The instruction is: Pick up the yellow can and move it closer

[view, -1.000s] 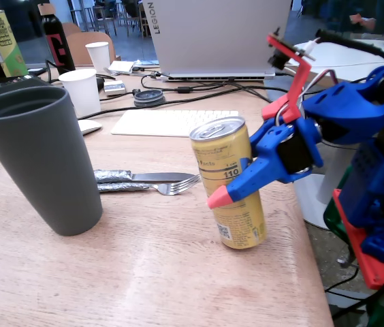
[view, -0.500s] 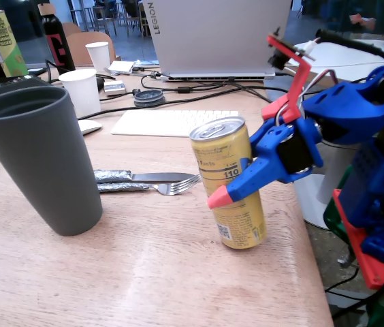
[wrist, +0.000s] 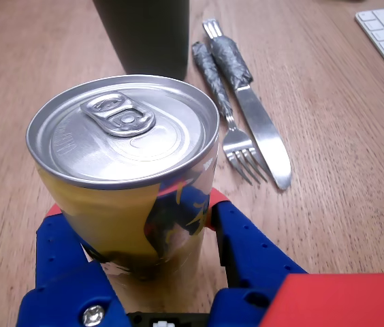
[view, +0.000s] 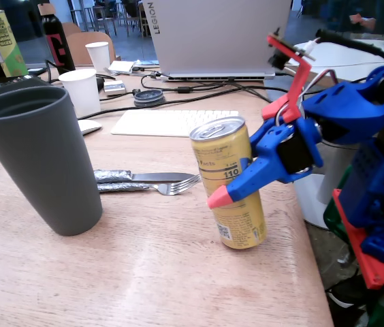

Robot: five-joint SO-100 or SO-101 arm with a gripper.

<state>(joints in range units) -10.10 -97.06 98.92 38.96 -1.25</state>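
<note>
The yellow can [view: 229,204] leans to the left near the table's right edge, its silver top and pull tab up and "110" in dark print on its side. My blue gripper [view: 227,194] comes in from the right and is shut on the can at mid height, one red-tipped finger [view: 218,198] across its front. In the wrist view the yellow can [wrist: 124,170] fills the lower left, and my gripper [wrist: 134,203] has a blue jaw pressed against each side. I cannot tell whether the can's base rests on the wood.
A tall dark grey cup [view: 39,160] stands to the left, also in the wrist view [wrist: 144,34]. A fork [wrist: 236,136] and knife [wrist: 260,122] with foil-wrapped handles lie between. Behind are a white keyboard [view: 171,121], laptop [view: 219,37], paper cups [view: 82,90] and carton [view: 1,42].
</note>
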